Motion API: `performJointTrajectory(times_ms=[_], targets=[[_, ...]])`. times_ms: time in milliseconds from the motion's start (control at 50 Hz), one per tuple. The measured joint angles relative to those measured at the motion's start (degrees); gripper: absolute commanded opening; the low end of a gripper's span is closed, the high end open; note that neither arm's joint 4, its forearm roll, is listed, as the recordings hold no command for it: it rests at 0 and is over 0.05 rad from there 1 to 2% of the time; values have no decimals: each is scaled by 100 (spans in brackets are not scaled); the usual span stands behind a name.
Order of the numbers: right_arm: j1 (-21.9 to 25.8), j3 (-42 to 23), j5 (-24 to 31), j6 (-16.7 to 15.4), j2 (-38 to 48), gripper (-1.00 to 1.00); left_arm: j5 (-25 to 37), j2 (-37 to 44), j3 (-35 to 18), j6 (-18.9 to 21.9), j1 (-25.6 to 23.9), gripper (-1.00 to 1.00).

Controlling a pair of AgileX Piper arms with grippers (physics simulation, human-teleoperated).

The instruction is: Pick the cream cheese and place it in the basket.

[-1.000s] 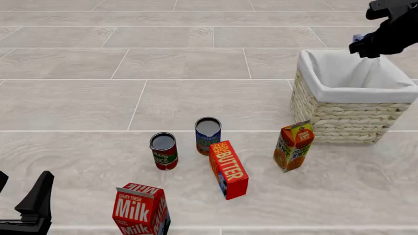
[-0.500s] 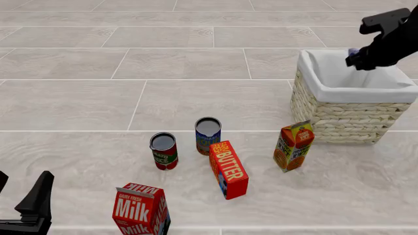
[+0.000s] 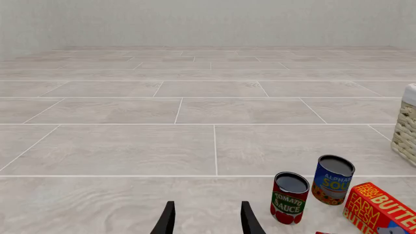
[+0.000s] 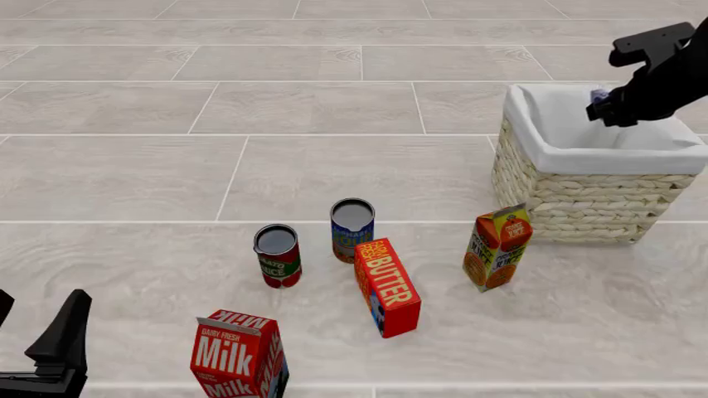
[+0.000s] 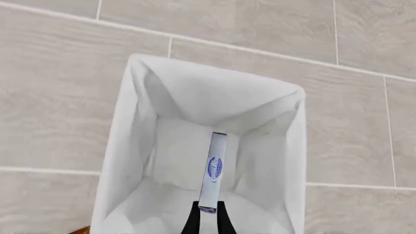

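Observation:
The basket (image 4: 581,195) stands at the right of the table, tan wicker with a white lining; the right wrist view looks straight down into it (image 5: 156,146). My right gripper (image 4: 608,106) hangs over the basket's far right part, shut on the cream cheese (image 4: 598,96). In the right wrist view the cream cheese (image 5: 215,168) shows edge-on, a thin white box with a blue mark, its near end between the fingertips (image 5: 206,219). My left gripper (image 4: 45,356) is open and empty at the front left corner; its fingers (image 3: 167,222) show in the left wrist view.
A milk carton (image 4: 238,355), an orange-red butter box (image 4: 387,286), a tomato sauce can (image 4: 277,255), a blue soup can (image 4: 351,230) and an orange juice carton (image 4: 497,246) stand in the front middle. The juice carton is close to the basket's front left corner.
My right gripper has come down and slightly nearer over the basket with the cream cheese in it. The left arm has not moved.

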Motion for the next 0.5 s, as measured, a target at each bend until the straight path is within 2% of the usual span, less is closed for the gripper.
performJointTrajectory(times_ms=[220, 240, 500], targets=[[19, 35, -29, -12, 4, -100, 0, 0, 0, 0, 0, 100], [18, 38, -32, -13, 3, 100, 0, 0, 0, 0, 0, 100], [23, 13, -56, 66, -8, 100, 0, 0, 0, 0, 0, 100]])
